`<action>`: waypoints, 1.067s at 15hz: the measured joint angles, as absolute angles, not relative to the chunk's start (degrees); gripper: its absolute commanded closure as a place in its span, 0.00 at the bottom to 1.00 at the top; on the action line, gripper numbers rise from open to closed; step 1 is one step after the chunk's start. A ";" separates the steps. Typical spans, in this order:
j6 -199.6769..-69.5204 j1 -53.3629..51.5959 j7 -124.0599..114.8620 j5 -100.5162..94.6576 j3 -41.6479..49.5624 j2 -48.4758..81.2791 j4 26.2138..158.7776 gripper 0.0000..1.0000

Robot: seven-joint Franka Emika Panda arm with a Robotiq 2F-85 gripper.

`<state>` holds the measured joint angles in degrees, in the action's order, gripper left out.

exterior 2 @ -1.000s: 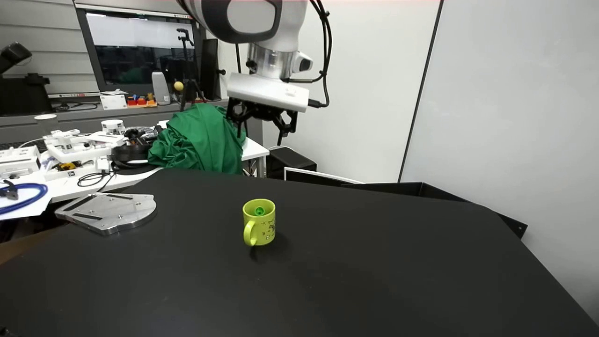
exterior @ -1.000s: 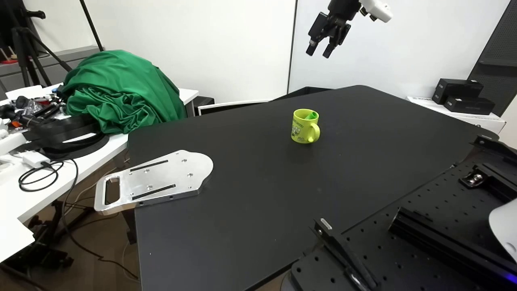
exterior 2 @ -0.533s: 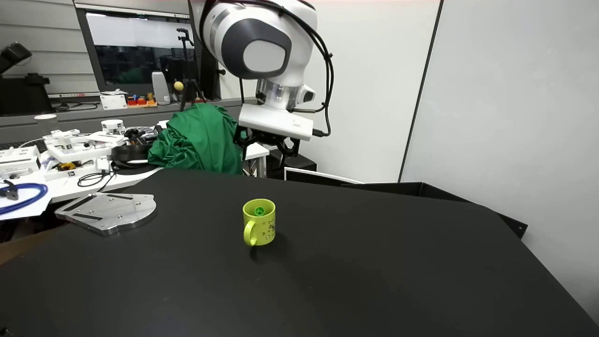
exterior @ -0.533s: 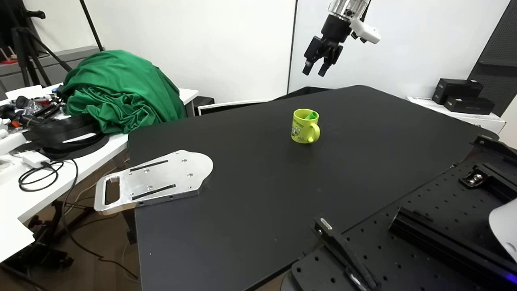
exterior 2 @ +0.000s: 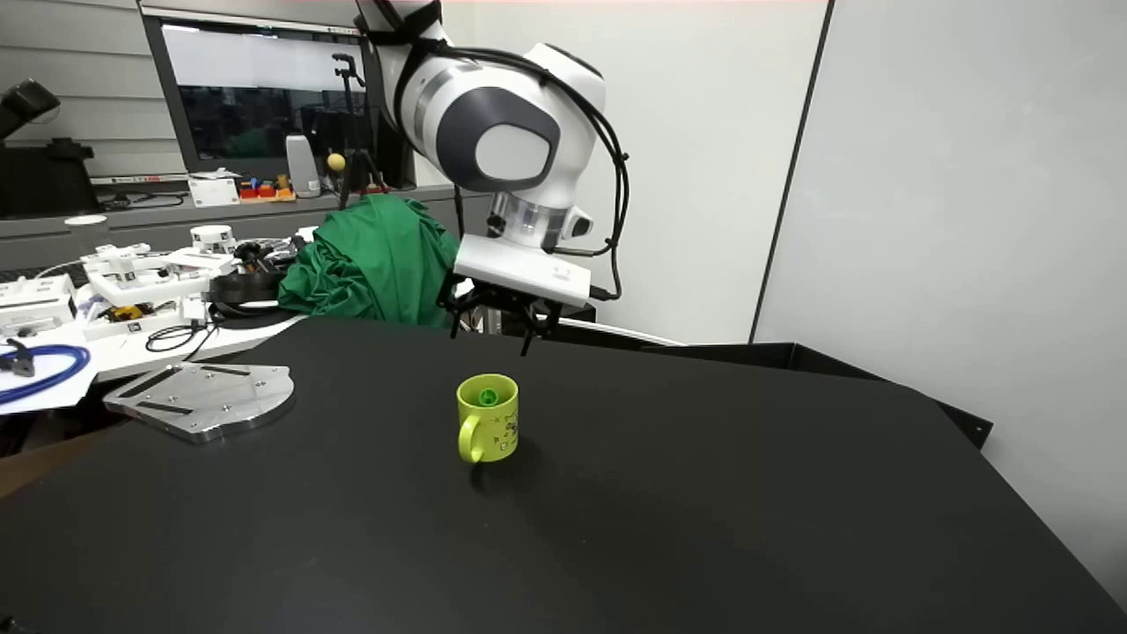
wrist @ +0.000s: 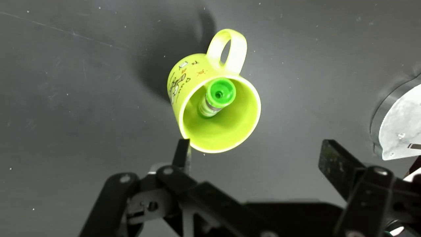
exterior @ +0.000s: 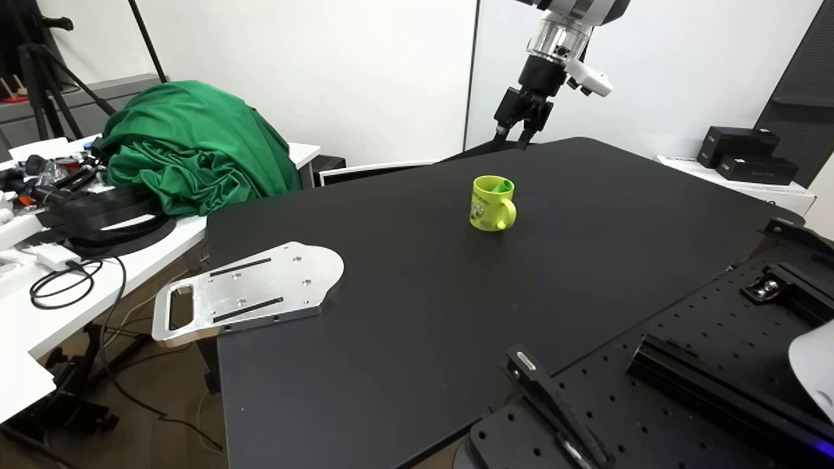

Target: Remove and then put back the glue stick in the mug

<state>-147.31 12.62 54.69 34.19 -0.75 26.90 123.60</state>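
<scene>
A lime-green mug stands upright on the black table (exterior: 391, 352), seen in both exterior views (exterior: 483, 210) (exterior 2: 500, 424) and in the wrist view (wrist: 189, 77). A green glue stick (wrist: 215, 98) leans inside it near the handle side, its hollow end facing up; it also shows in both exterior views (exterior: 503, 186) (exterior 2: 488, 398). My gripper (wrist: 256, 146) is open and empty, pointing down above the table. In the wrist view its left fingertip overlaps the mug's rim in the picture. In the exterior views the gripper (exterior: 511, 141) (exterior 2: 489, 343) hangs above the mug, apart from it.
A silver metal plate (exterior: 273, 280) lies at the table's edge, also partly in the wrist view (wrist: 403, 123). A side table with a green cloth heap (exterior: 189, 143) and clutter stands beside the table. Black rails (exterior: 554, 410) sit on a perforated base (exterior: 619, 391).
My gripper has come down toward the table, staying open. The mug, with the glue stick in it, has not moved.
</scene>
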 measured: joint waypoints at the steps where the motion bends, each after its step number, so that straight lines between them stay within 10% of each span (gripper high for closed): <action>1: -147.06 12.88 54.69 33.94 -0.77 26.89 123.53 0.00; 16: -148.22 15.14 55.36 32.55 -3.08 28.58 122.09 0.00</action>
<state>-148.22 15.14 55.36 32.55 -3.08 28.58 122.09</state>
